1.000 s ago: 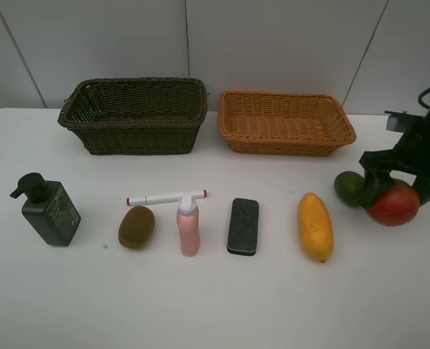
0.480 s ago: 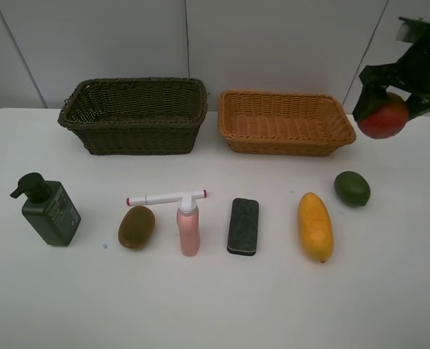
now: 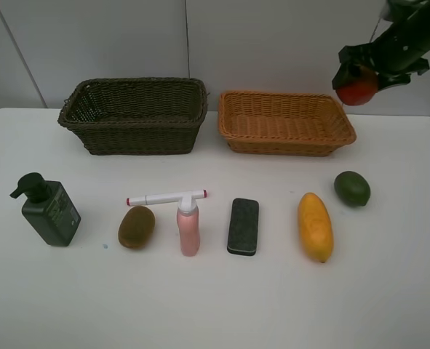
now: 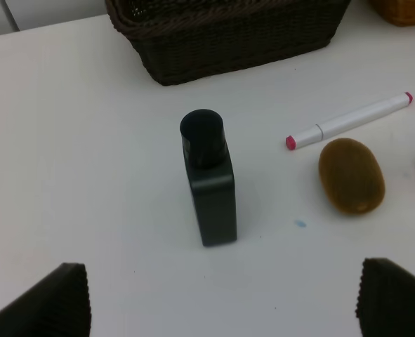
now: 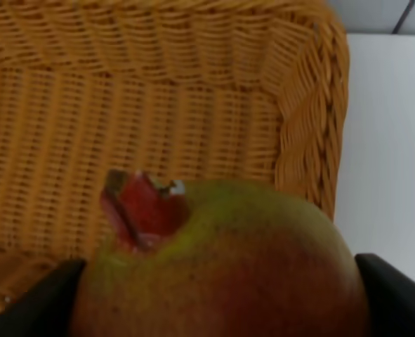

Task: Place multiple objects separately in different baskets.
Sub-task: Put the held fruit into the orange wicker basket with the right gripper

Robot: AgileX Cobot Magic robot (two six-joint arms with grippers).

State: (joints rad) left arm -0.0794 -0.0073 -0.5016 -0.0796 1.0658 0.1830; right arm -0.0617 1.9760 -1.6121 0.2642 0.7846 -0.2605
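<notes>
**Pomegranate held high over the orange basket**

The only print in sight is a pale label on the face of the dark green pump bottle (image 3: 49,211), too small to read. The white marker with red ends (image 3: 165,197) shows no legible text.

The right claw (image 3: 358,76) grips the red pomegranate (image 3: 356,89) from both sides, its jaws spread around the fruit. It hangs in the air over the far right end of the orange-tan basket (image 3: 287,144). The right wrist view shows the basket's woven floor and one corner behind the fruit.

The left claw (image 4: 218,302) stands wide with nothing between its jaws. The pump bottle lies just ahead of it, apart from both jaws.

The white table (image 3: 215,305) carries a near row, from left to right:
- the pump bottle
- the brown kiwi (image 3: 136,226)
- the small pink bottle (image 3: 188,229), with the marker just behind its cap
- the black eraser block (image 3: 243,226)
- the yellow mango (image 3: 315,226)
- the green lime (image 3: 352,188), a little farther back

At the far edge the deep olive-brown basket (image 3: 134,138) sits left of the orange-tan one, close but apart. Behind them is a wall of pale grey panels (image 3: 273,36).
</notes>
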